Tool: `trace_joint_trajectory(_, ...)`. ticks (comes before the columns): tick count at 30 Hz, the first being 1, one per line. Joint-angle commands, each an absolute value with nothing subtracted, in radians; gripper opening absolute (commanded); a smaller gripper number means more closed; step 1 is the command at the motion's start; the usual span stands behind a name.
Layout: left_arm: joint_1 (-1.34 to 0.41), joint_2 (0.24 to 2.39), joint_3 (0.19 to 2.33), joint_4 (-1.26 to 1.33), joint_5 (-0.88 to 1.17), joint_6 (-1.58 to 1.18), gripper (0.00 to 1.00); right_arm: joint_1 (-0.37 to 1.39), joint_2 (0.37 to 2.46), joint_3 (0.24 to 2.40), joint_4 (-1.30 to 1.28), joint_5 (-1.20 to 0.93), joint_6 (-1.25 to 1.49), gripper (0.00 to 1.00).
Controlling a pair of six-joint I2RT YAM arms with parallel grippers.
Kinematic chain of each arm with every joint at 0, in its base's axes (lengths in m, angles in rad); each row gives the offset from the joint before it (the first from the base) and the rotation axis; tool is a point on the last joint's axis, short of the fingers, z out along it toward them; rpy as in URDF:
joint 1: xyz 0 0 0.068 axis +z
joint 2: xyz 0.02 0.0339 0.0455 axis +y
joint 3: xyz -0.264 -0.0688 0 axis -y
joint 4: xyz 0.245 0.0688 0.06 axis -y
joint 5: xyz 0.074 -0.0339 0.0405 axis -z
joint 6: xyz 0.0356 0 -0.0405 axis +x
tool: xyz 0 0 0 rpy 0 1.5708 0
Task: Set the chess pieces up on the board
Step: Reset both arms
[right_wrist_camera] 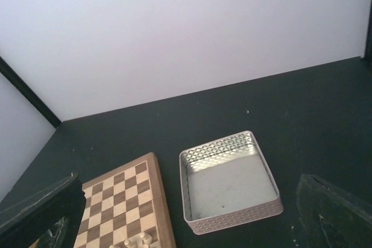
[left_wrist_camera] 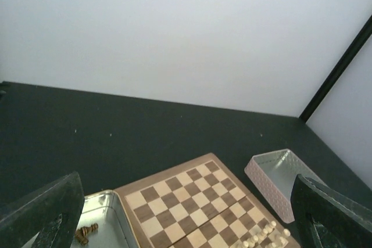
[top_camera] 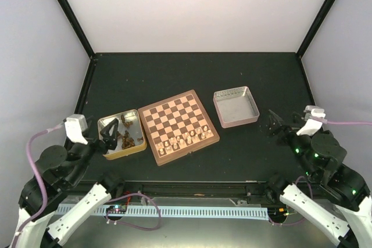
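Note:
The board [top_camera: 174,114] lies in the middle of the table, turned a little. Several cream chess pieces [top_camera: 186,137] stand in its two nearest rows; they show too in the left wrist view [left_wrist_camera: 264,237] and the right wrist view [right_wrist_camera: 139,240]. My left gripper [top_camera: 111,133] hangs open over the gold-rimmed tray [top_camera: 125,151], nothing between its fingers [left_wrist_camera: 49,213]. My right gripper [top_camera: 274,123] is open as well, above bare table to the right of the pink tray [top_camera: 235,123], its fingers [right_wrist_camera: 334,213] wide apart and empty.
The gold-rimmed tray [left_wrist_camera: 110,201] left of the board [left_wrist_camera: 192,201] holds several dark brown pieces [top_camera: 131,139]. The pink patterned tray [right_wrist_camera: 232,218] right of the board [right_wrist_camera: 122,201] shows nothing inside. Black frame posts and white walls close in the table.

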State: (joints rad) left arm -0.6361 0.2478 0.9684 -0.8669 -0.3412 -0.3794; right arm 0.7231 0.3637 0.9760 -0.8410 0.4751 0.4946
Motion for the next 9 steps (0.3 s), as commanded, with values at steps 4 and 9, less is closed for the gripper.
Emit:
trace_joint_trajectory(4,-0.633,0.219,1.039,-0.941,-0.370,-0.334,0.99,0.724,0.331,1.024,-0.932,0.543,0.485,1.00)
trace_joint_trajectory(9,-0.633,0.219,1.047,-0.956,-0.363,-0.328,0.99,0.724,0.330,1.009,-0.929,0.530,0.493,1.00)
